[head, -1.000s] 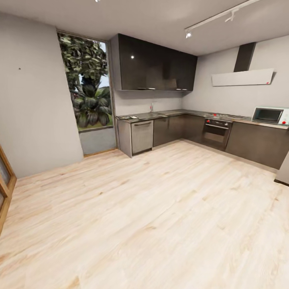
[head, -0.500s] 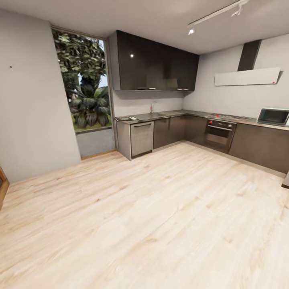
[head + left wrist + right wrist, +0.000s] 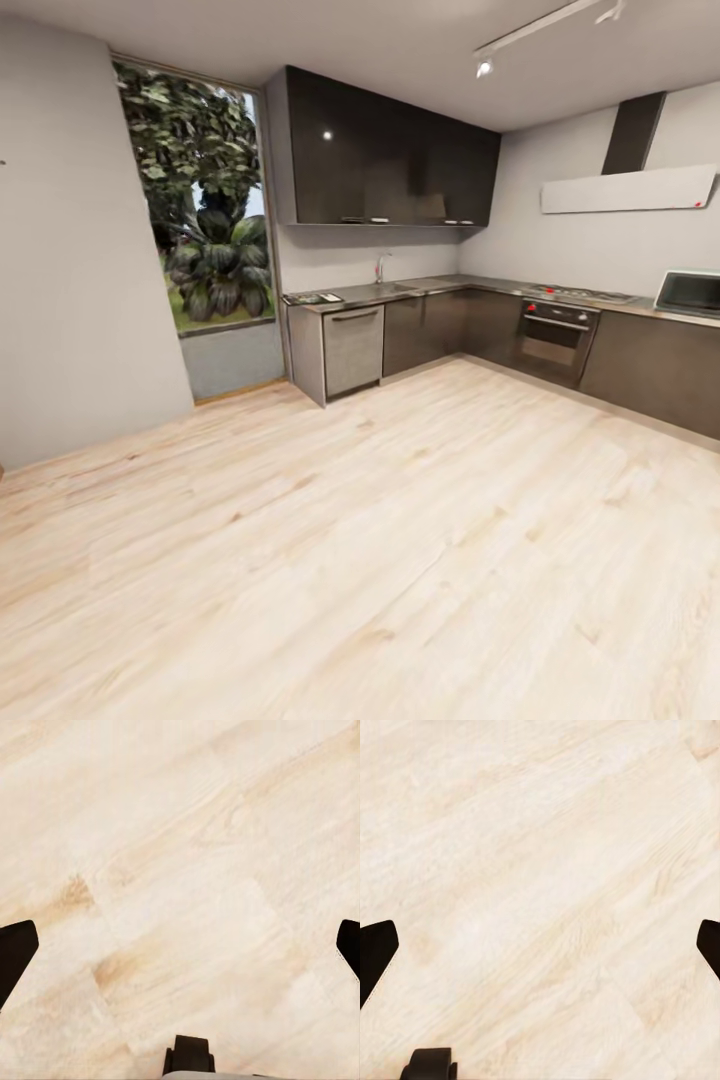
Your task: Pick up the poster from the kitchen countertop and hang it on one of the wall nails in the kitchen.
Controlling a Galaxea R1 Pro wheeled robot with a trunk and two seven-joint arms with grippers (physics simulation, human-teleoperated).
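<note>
Across the room, the grey metal kitchen countertop (image 3: 440, 285) runs in an L over dark cabinets, with a tap (image 3: 379, 267) at its sink. On its left end lies a flat dark rectangle with a pale border, the poster (image 3: 312, 298), too small to read. At the very left edge of the grey wall is a tiny dark dot, a wall nail (image 3: 1, 162). My left gripper (image 3: 180, 945) hangs open over bare wooden floor, its dark fingertips (image 3: 16, 949) far apart. My right gripper (image 3: 540, 945) is open the same way above the floor.
Pale wood floor (image 3: 380, 540) stretches between me and the cabinets. A tall window (image 3: 200, 200) with plants stands left of the counter. An oven (image 3: 555, 340), a hob, a microwave (image 3: 690, 293) and a range hood (image 3: 630, 185) line the right wall.
The whole head view has shifted: the kitchen looks nearer, the window and wall nail have slid left, the microwave has slid right. This is camera motion.
</note>
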